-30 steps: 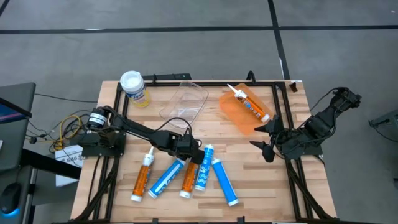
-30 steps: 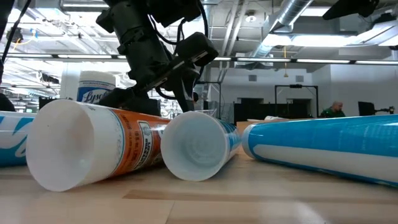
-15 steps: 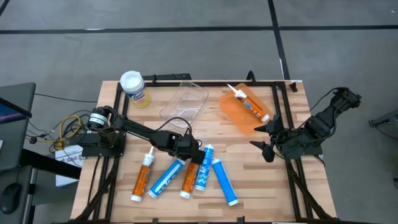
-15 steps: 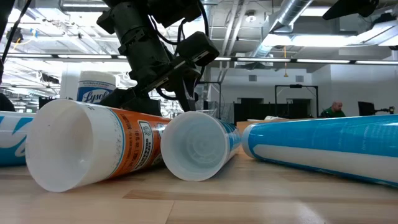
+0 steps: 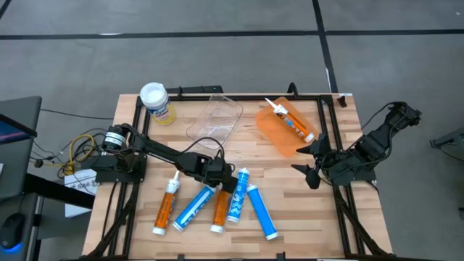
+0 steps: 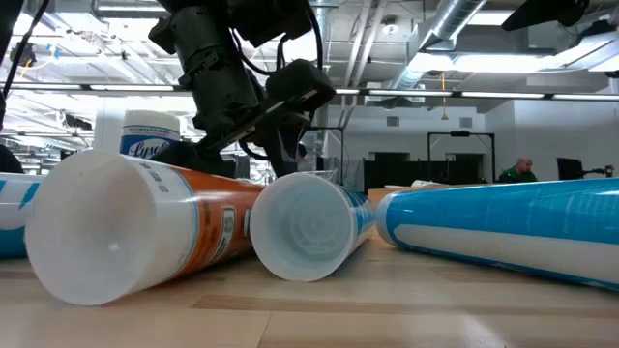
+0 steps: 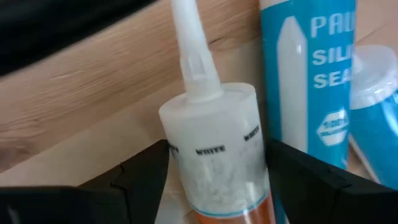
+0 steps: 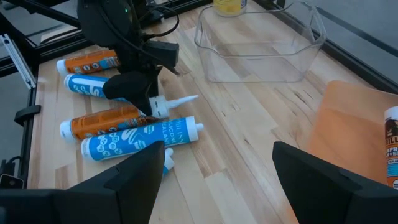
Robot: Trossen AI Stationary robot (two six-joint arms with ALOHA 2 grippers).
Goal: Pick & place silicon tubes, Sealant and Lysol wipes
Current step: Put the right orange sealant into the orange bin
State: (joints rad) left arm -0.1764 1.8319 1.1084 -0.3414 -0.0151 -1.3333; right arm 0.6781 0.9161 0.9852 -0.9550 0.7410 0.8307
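My left gripper [image 5: 222,181] is shut on an orange cartridge [image 5: 219,208] at the table's near middle. That cartridge lies among a second orange cartridge [image 5: 166,209] and three blue ones [image 5: 193,208] [image 5: 238,196] [image 5: 262,212]. The Lysol wipes canister [image 5: 156,101], with a white lid and yellow label, stands upright at the far left. Another cartridge [image 5: 290,122] lies on an orange tray [image 5: 275,134]. My right gripper [image 5: 309,164] is open and empty by the table's right edge. My left gripper pinches the orange cartridge between its two fingers [image 7: 143,177] just behind the white nozzle, at the top of the body [image 7: 211,155]. The fingers come from above and lie across the cartridge. The cartridge's open base end [image 6: 106,232] rests on the table.
A clear plastic bin [image 5: 215,118] stands at the far middle, between the wipes and the orange tray. Blue cartridges [image 7: 308,74] lie close against the held one. Black frame rails [image 5: 330,130] run along the table's sides. A person shows far off in the room [image 6: 522,170].
The orange cartridge in my left gripper has shifted a little. In the low view its base end now sits nearer and slightly further left, and is on the table as before. The other cartridges and my right arm have kept still.
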